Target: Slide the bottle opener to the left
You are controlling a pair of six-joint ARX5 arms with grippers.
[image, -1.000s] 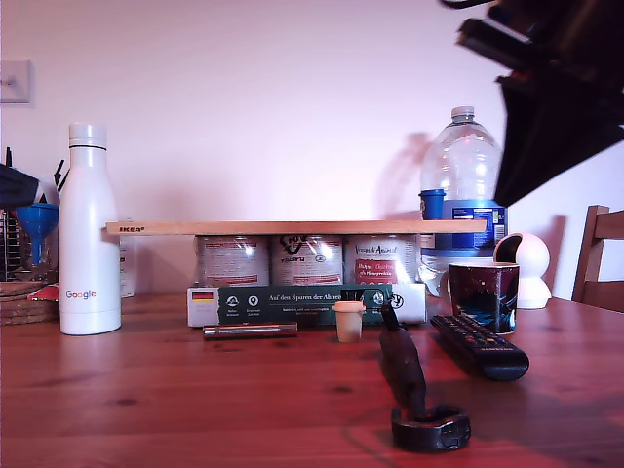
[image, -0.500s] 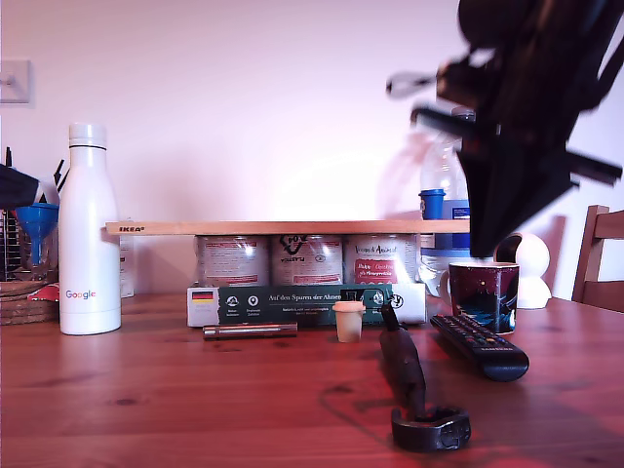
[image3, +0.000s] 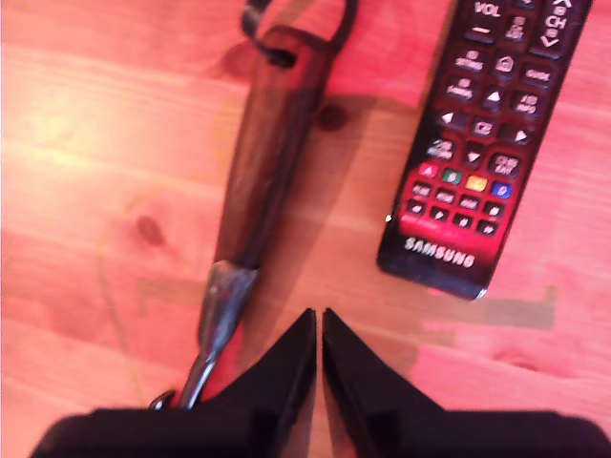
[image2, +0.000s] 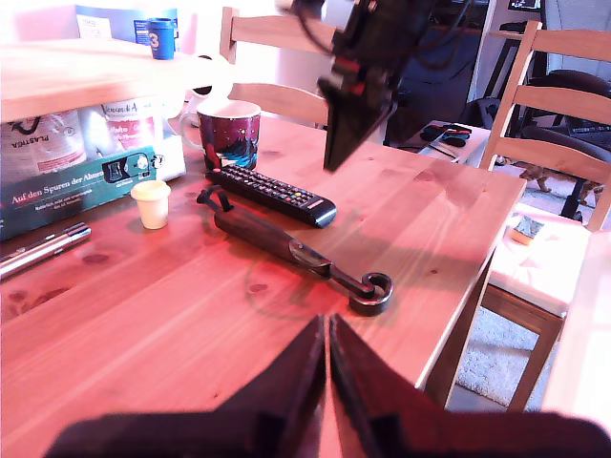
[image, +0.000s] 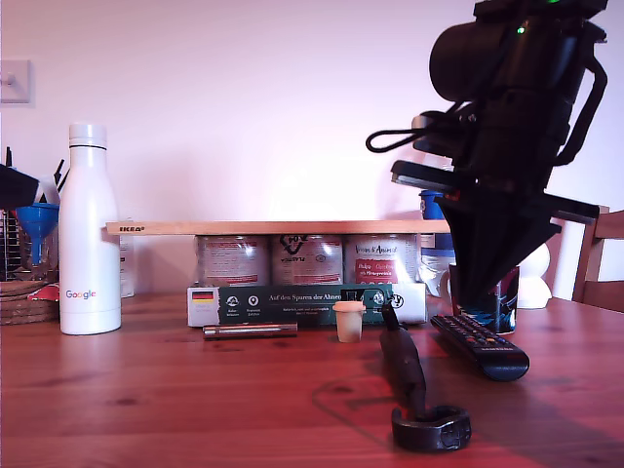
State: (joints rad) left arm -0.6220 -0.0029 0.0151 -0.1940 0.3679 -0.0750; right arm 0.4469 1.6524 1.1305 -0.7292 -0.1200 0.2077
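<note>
Mug (image: 507, 297) mostly hidden behind arm; bottle opener (image3: 258, 181) ring head cut off by second wrist view's edge.

Three views around the remote control (image: 480, 346)
Exterior looks low across the desk (image: 146, 400); first wrist oblique, farther; second wrist straight down, close beside the remote control.

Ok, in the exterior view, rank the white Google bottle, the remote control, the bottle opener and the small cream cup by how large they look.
1. White Google bottle, clearly largest.
2-3. Bottle opener and remote control: they look alike, both run toward the camera foreshortened, and the opener lies nearer, so no ranking.
4. Small cream cup, smallest.
</note>
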